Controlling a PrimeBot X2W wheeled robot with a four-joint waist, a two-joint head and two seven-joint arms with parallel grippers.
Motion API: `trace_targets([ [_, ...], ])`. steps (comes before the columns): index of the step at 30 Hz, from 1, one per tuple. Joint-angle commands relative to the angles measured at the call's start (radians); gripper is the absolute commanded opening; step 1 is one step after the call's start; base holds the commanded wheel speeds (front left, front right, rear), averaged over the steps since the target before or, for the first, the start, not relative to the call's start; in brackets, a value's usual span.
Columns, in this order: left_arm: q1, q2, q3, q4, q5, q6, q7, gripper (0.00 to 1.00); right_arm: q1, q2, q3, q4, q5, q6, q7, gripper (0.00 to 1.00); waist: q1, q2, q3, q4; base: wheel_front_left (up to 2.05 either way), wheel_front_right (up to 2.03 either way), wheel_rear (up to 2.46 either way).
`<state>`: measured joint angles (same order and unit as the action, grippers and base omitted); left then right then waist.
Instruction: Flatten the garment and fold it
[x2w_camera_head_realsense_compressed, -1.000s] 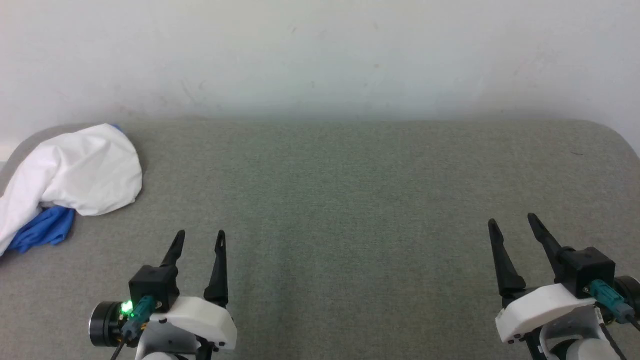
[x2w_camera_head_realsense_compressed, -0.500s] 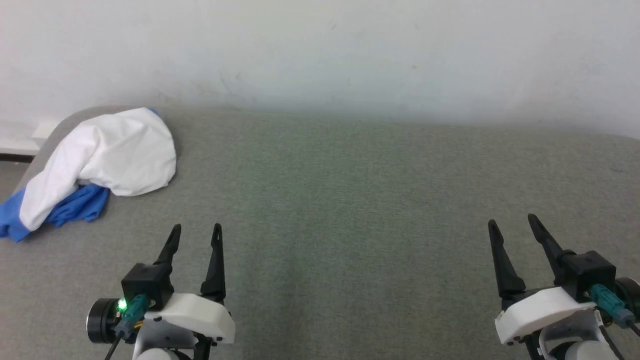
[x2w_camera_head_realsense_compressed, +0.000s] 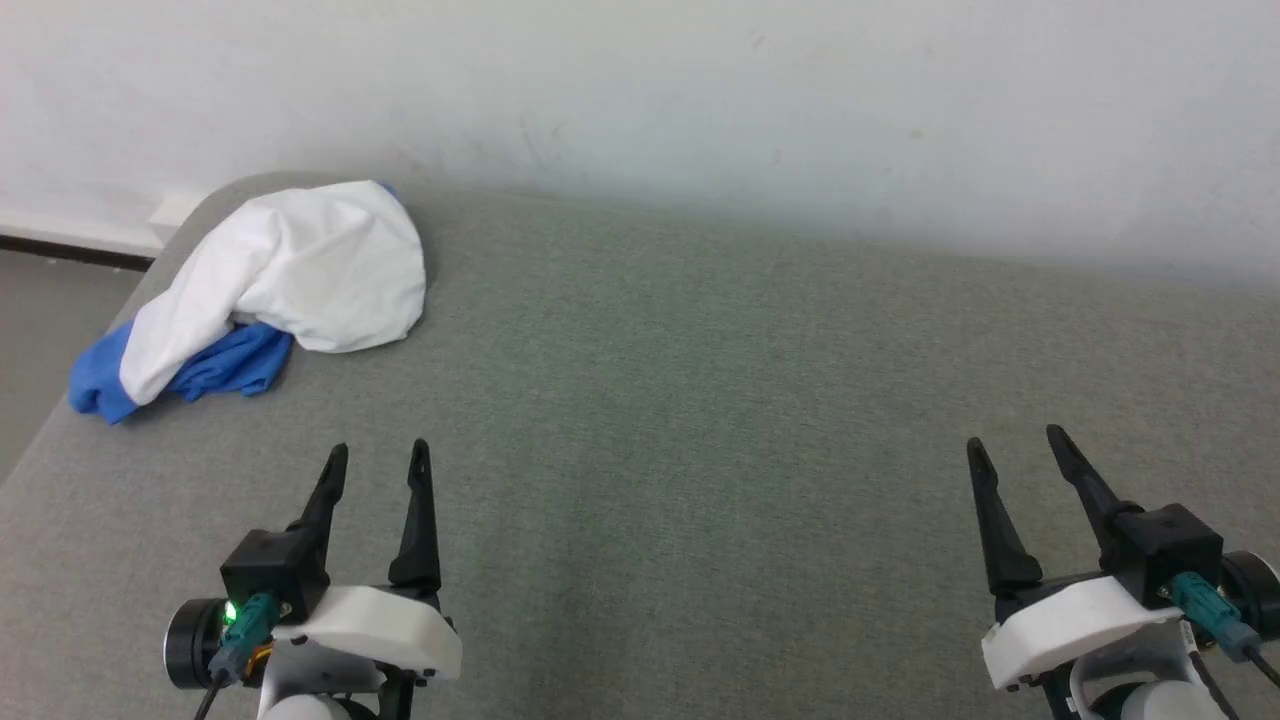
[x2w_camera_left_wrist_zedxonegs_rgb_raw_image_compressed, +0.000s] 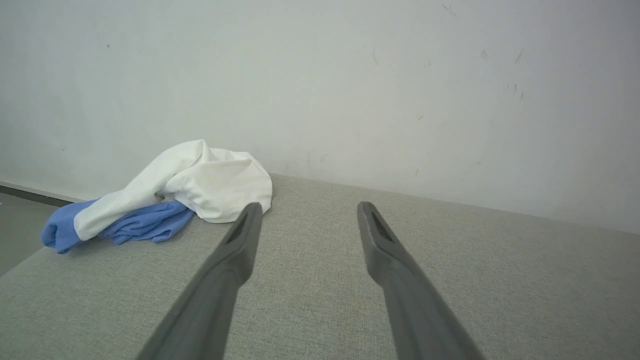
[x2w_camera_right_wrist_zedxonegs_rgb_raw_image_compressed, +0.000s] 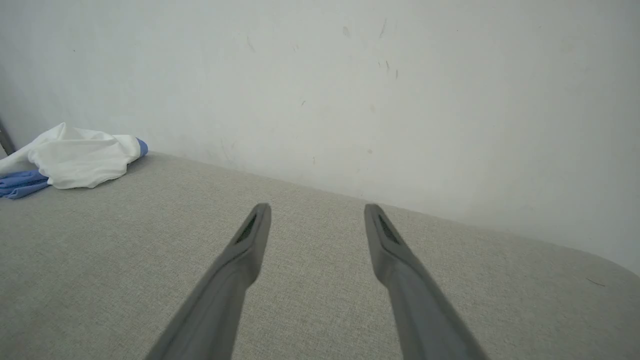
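Note:
The garment (x2w_camera_head_realsense_compressed: 290, 275) lies crumpled in a heap at the far left corner of the grey padded table (x2w_camera_head_realsense_compressed: 700, 400), white cloth on top with blue sleeve cloth spilling out toward the left edge. It also lies left of centre in the left wrist view, garment (x2w_camera_left_wrist_zedxonegs_rgb_raw_image_compressed: 200, 182), and far left in the right wrist view, garment (x2w_camera_right_wrist_zedxonegs_rgb_raw_image_compressed: 75, 160). My left gripper (x2w_camera_head_realsense_compressed: 378, 452) hovers open over the near left of the table, well short of the heap. My right gripper (x2w_camera_head_realsense_compressed: 1010, 437) is open at the near right, holding nothing. The chest lettering is hidden.
A plain pale wall (x2w_camera_head_realsense_compressed: 700, 110) rises right behind the table's far edge. The table's rounded left corner and the floor (x2w_camera_head_realsense_compressed: 40, 330) beyond it show at the left. Bare grey surface spreads between the two grippers.
The whole head view has swung to the left, so the garment now sits further right in the picture. Both grippers stay open and hold their places relative to the body.

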<state>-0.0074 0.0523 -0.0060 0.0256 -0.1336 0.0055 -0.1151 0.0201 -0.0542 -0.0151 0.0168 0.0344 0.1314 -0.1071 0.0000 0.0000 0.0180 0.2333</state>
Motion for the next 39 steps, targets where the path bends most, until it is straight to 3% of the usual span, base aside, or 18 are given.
trace_targets([
  [1,-0.021,-0.001,0.003,0.004,-0.012,0.007,-0.01,1.0,-0.009,0.002,0.003,0.001,-0.007,0.0,-0.009,1.0,0.0,0.0,0.004,0.017,0.0,0.0,0.0],
  [39,-0.044,-0.002,-0.025,0.045,-0.13,0.049,-0.089,1.0,-0.045,0.003,0.081,-0.007,-0.042,-0.001,-0.044,1.0,0.0,0.0,0.059,0.243,0.0,0.0,0.0],
])
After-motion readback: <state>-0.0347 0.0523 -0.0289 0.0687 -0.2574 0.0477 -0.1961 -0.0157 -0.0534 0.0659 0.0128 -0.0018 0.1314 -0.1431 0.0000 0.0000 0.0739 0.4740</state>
